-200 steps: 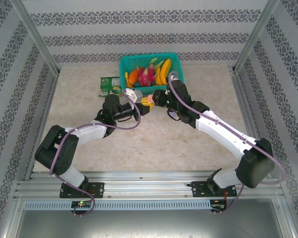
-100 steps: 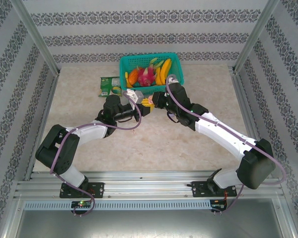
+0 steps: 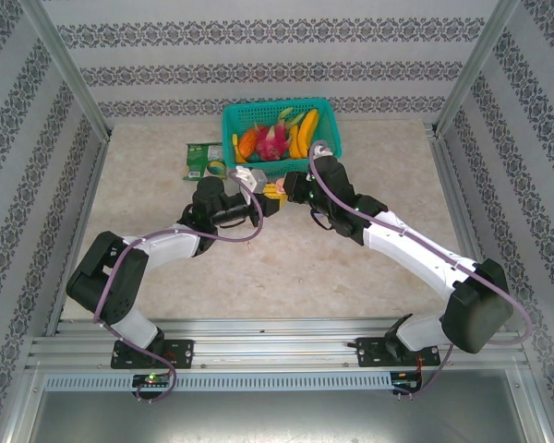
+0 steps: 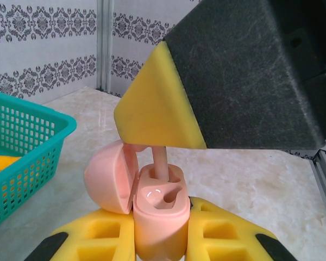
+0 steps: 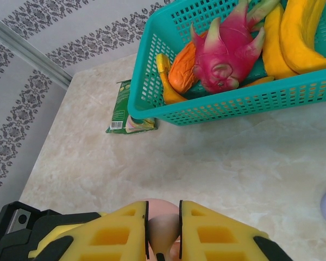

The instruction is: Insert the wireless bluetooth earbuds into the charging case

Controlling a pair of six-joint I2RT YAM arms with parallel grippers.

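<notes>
Earbud (image 4: 159, 161), right tool (image 5: 163, 225) tilted over case (image 4: 157, 220)

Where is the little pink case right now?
In the left wrist view, the pink case sits bottom centre, lid open, squeezed in the left claw, with the teal basket on the left and a pink earbud poking in from above.
</notes>
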